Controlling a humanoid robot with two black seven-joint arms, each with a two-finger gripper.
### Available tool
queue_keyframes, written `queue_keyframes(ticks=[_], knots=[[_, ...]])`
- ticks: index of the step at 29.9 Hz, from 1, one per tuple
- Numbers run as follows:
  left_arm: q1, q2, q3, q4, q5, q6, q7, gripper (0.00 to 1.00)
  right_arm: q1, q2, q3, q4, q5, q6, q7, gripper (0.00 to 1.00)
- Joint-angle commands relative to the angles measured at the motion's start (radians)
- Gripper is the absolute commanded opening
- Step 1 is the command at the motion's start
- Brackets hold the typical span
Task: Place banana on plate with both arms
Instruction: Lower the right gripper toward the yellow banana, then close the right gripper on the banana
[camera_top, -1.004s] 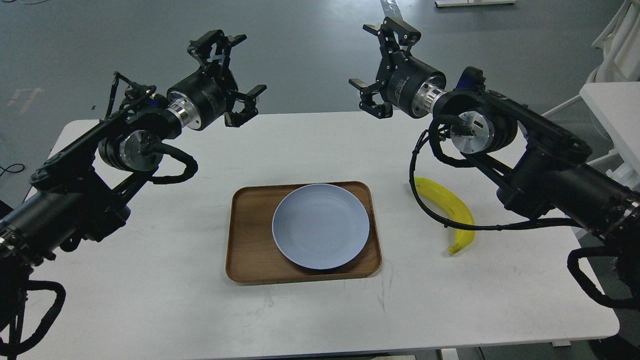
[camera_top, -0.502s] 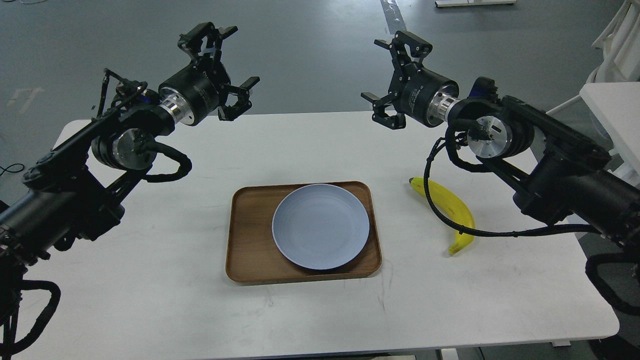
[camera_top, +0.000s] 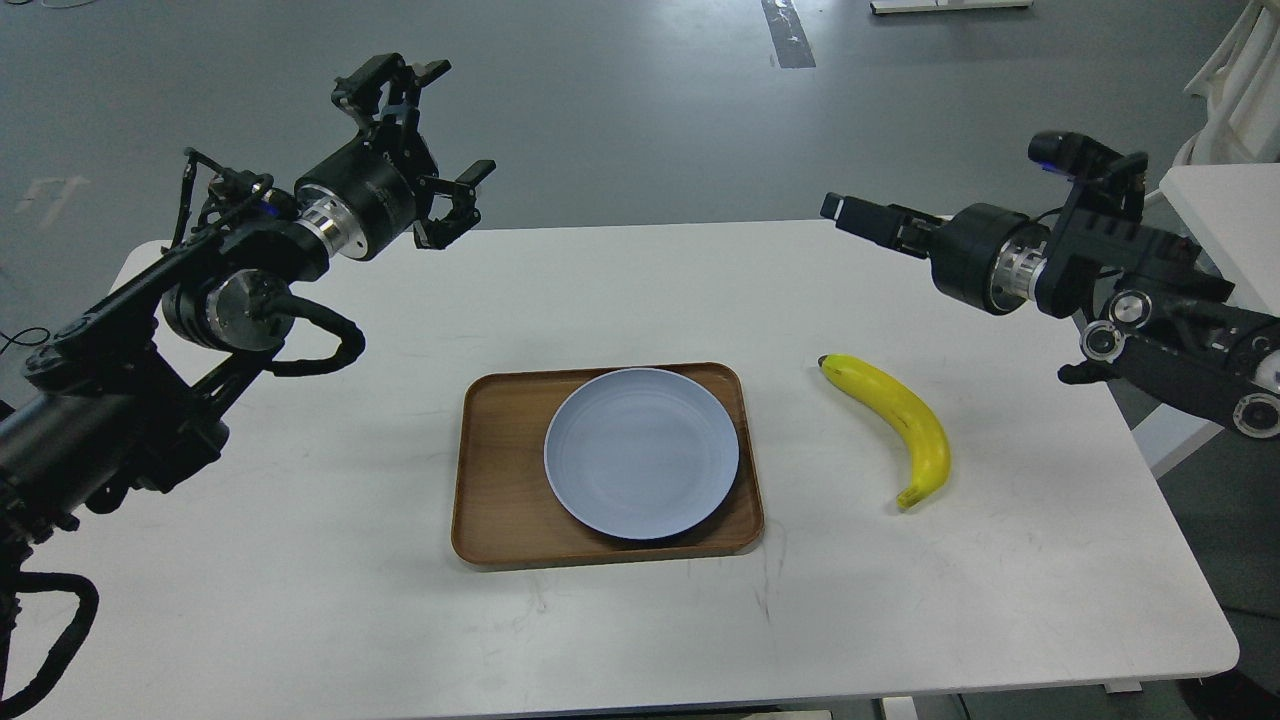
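Observation:
The yellow banana (camera_top: 897, 417) lies on the white table, to the right of the wooden tray, with its dark stem tip pointing back-left. The pale blue-grey plate (camera_top: 640, 453) sits empty on the tray. My left gripper (camera_top: 425, 138) is open and empty, raised over the table's far left edge, well away from the plate. My right gripper (camera_top: 848, 212) is raised over the table's far right part, behind and above the banana and not touching it. It is seen side-on as one dark block, so its fingers cannot be told apart.
The brown wooden tray (camera_top: 497, 470) holds the plate at the table's middle. A white table or shelf (camera_top: 1225, 215) stands just beyond the right edge, close to my right arm. Grey floor lies past the far edge.
My right arm has drawn back to the right and turned its wrist, and its cable no longer crosses the banana. My left gripper has drifted a little left and back. Banana and plate have not moved.

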Motion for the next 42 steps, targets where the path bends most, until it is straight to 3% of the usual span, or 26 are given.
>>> queue_keyframes(ticks=[1,15,24,37,41,42], knots=[[0.002,0.004,0.0,-0.002,0.001,-0.015,0.002,0.98,-0.001,-0.061,-0.123,0.024,-0.172,0.003,0.025,0.99],[0.003,0.022,0.003,-0.002,0.002,-0.021,0.001,0.98,-0.044,-0.076,-0.254,-0.11,-0.332,0.006,0.019,0.95],[0.013,0.037,0.008,-0.004,0.019,-0.023,-0.001,0.98,-0.06,0.033,-0.252,-0.16,-0.328,-0.006,0.022,0.89],[0.013,0.048,0.008,-0.004,0.02,-0.023,-0.002,0.98,-0.122,0.059,-0.248,-0.173,-0.317,-0.014,0.028,0.82],[0.014,0.051,0.008,-0.004,0.019,-0.023,-0.002,0.98,-0.153,0.08,-0.241,-0.2,-0.317,-0.035,0.036,0.76],[0.014,0.05,0.008,-0.005,0.02,-0.023,-0.004,0.98,-0.159,0.095,-0.243,-0.212,-0.317,-0.048,0.042,0.7]])
